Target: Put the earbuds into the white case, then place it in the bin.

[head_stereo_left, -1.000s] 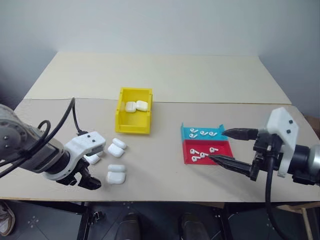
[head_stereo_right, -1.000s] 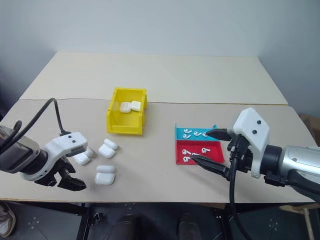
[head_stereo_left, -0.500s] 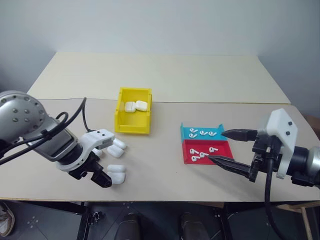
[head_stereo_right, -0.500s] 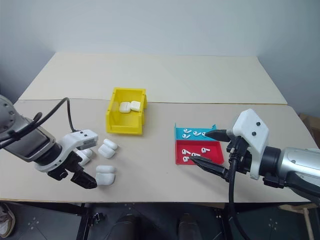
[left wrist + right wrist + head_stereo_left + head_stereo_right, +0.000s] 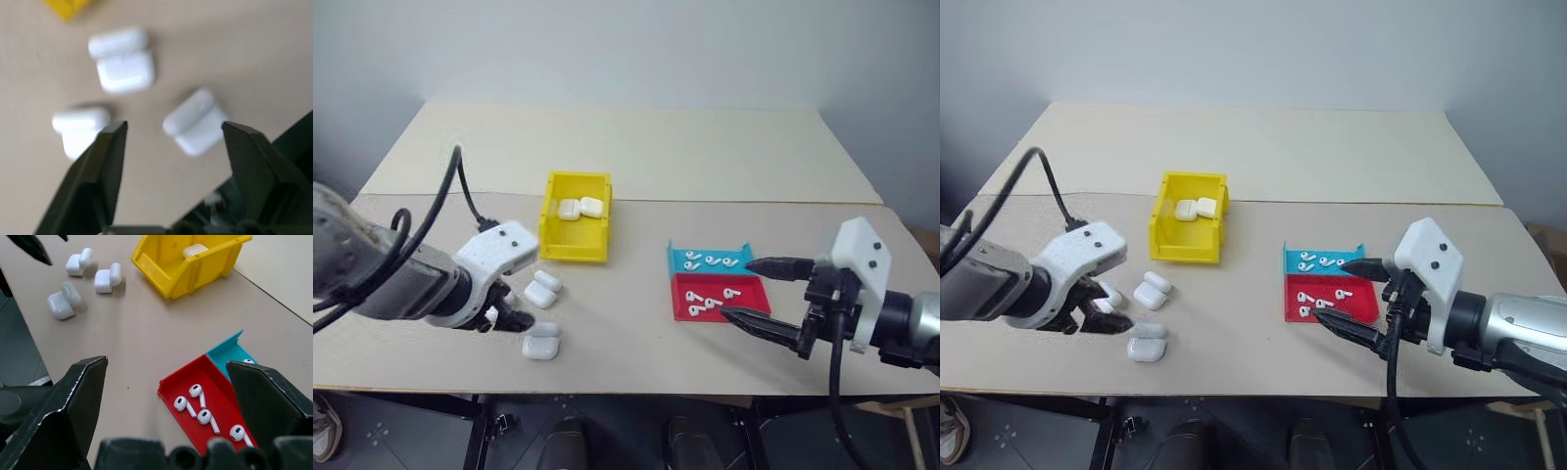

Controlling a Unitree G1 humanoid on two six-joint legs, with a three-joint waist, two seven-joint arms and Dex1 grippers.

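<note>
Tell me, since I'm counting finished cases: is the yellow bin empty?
Not empty. The yellow bin holds two white cases, lying side by side near its far wall.

Left pincer and right pincer, jaws apart.

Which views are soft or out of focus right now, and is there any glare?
Left wrist view: blurred throughout, the glossy white open cases smeared, black fingers soft. Right wrist view: the red tray and yellow plastic bin sharp, near fingers soft. Eye views: even lighting, no obvious glare.
</note>
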